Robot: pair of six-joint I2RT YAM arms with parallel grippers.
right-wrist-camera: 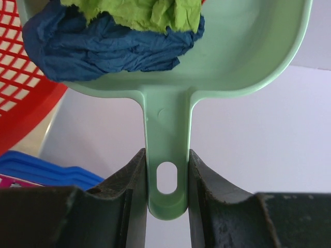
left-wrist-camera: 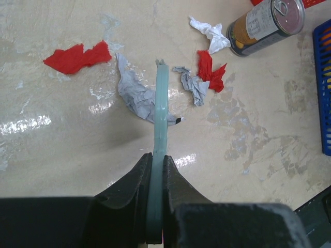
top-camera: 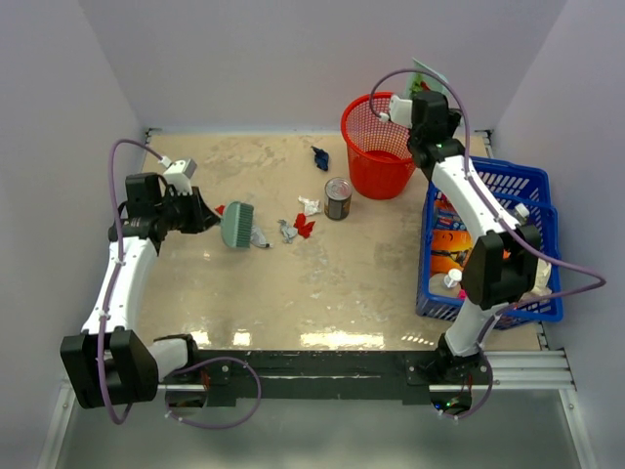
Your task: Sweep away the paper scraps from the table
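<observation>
Left tool (left-wrist-camera: 159,163) was clamped shut on the handle of the brush (top-camera: 237,225), which showed edge-on in the left wrist view. I had it parked left of the counter's middle, on the left-edge side of the loose paper scraps (left-wrist-camera: 135,95). One grey scrap lay right against it, so a push toward the right edge should gather the rest; that's my read. I couldn't tell whether the bristles touched the counter (top-camera: 371,283). More scraps sat on the counter: a red one (left-wrist-camera: 77,57) off on its own by the brush, grey and red ones (left-wrist-camera: 207,72) bunched together mid-counter, and a white one (left-wrist-camera: 209,31) just beside the tin can (left-wrist-camera: 266,26). A dark blue one (top-camera: 319,156) lay near the far edge. Right tool (right-wrist-camera: 166,155) was closed on the handle of the dustpan (right-wrist-camera: 232,57), held up over the red basket (top-camera: 376,147) by the far right corner. Blue (right-wrist-camera: 93,46) and green (right-wrist-camera: 150,13) scraps sat in the pan, so I judged it was up there for dumping, not yet emptied. The blue crate (top-camera: 493,239) ran along the right edge, untouched. Task looked partway done, with the mid-counter pile left to sweep.
</observation>
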